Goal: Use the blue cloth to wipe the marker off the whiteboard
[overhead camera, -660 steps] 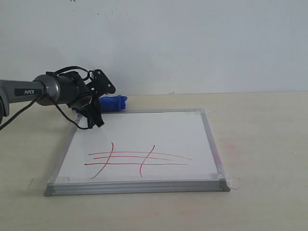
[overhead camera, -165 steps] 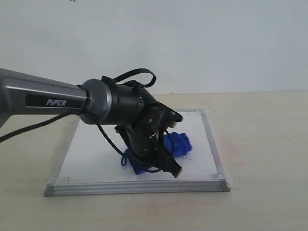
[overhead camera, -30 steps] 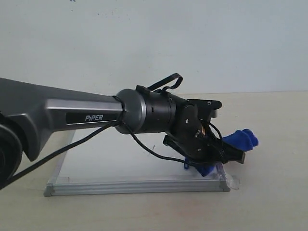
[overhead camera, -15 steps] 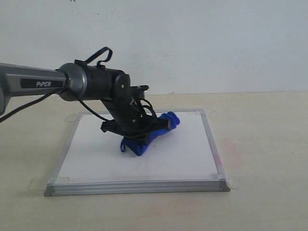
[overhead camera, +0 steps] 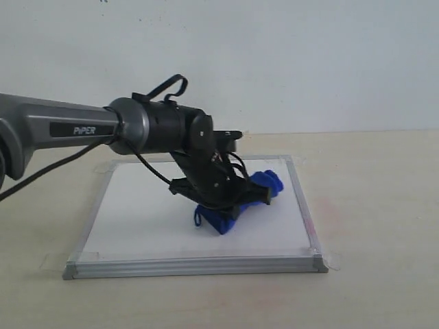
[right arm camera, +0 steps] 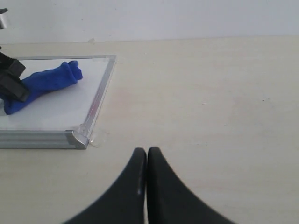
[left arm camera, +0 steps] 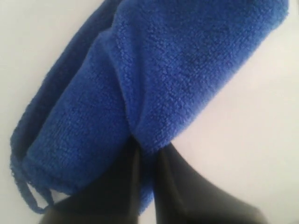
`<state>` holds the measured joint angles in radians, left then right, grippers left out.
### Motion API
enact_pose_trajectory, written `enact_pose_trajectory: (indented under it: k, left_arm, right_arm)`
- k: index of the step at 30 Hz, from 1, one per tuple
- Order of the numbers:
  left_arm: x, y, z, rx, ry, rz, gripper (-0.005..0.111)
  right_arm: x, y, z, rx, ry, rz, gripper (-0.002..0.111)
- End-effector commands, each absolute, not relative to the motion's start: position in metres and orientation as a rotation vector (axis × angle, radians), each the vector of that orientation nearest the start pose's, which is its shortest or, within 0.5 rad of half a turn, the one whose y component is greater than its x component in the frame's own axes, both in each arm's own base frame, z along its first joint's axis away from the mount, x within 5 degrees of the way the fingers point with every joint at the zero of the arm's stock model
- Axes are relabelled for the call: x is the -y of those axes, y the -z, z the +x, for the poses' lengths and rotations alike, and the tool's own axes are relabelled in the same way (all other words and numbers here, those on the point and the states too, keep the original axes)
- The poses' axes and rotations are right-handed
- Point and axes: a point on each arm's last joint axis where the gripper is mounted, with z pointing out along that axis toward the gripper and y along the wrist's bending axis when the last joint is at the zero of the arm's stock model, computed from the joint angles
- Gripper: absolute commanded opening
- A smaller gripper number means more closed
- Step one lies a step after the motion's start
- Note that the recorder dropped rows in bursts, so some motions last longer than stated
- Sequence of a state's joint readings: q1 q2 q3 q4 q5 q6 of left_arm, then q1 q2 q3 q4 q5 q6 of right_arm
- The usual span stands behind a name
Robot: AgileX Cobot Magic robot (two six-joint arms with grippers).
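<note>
The left claw (left arm camera: 148, 150) is pinched nearly shut on a fold of the blue cloth (left arm camera: 154, 79), its 2 dark fingers (left arm camera: 122, 186) nipping the fuzzy roll near its middle. In the exterior view the left claw presses the cloth (overhead camera: 264, 184) down onto the whiteboard (overhead camera: 137, 212), towards the board's right half, with the roll lying slantwise and its little loop end nearer the front rail.

No red marker shows anywhere on the bare white surface in either view that sees it. The patch under the cloth and behind the arm is hidden, so I cannot tell whether a trace remains there. My judgement is that the wiping is all but done: what is left is a check of that covered patch, then lifting the cloth away.

The right claw (right arm camera: 146, 155) is closed with nothing in it, above the bare counter (right arm camera: 210, 93), far off the board's front right corner and well apart from the cloth. A clear tape tab (overhead camera: 332, 260) sits at that corner. Nothing else lies on the board, and only the left arm's own bulk and its black cable (overhead camera: 168, 86) block the view.
</note>
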<state>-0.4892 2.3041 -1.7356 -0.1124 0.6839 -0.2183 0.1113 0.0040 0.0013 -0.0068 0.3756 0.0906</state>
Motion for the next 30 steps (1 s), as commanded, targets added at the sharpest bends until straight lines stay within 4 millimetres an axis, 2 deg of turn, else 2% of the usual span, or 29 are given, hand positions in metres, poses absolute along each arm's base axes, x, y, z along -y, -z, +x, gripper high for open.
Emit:
enact_pose_trajectory:
  k: [1,4,6,9,15,18,20,22,27,30]
  left_arm:
    - [0.264,-0.124,0.412,-2.720,0.359,0.383,0.004]
    - [0.265,-0.124,0.412,-2.712,0.358,0.392,0.004]
    - [0.258,-0.124,0.416,-2.708,0.318,0.395,0.004]
    - [0.235,-0.122,0.426,-2.733,0.217,0.319,0.004]
    - [0.175,-0.119,0.444,-2.835,0.076,0.151,0.004]
    - [0.167,-0.118,0.441,-2.891,0.043,0.134,0.004]
    - [0.173,-0.117,0.438,-2.902,0.055,0.149,0.004]
    - [0.186,-0.118,0.434,-2.897,0.099,0.174,0.004]
    - [0.244,-0.121,0.415,-2.816,0.303,0.297,0.004]
    - [0.270,-0.122,0.403,-2.762,0.325,0.407,0.004]
  right_arm:
    - [-0.005,-0.180,0.053,-1.852,-0.131,-0.022,0.000]
    - [-0.005,-0.180,0.053,-1.852,-0.131,-0.022,0.000]
    - [-0.005,-0.180,0.053,-1.852,-0.131,-0.022,0.000]
    - [-0.005,-0.180,0.053,-1.852,-0.131,-0.022,0.000]
    - [-0.005,-0.180,0.053,-1.852,-0.131,-0.022,0.000]
    - [-0.005,-0.180,0.053,-1.852,-0.131,-0.022,0.000]
    - [-0.005,-0.180,0.053,-1.852,-0.131,-0.022,0.000]
    - [-0.005,-0.180,0.053,-1.852,-0.131,-0.022,0.000]
    - [-0.005,-0.180,0.053,-1.852,-0.131,-0.022,0.000]
    - [-0.005,-0.180,0.053,-1.852,-0.131,-0.022,0.000]
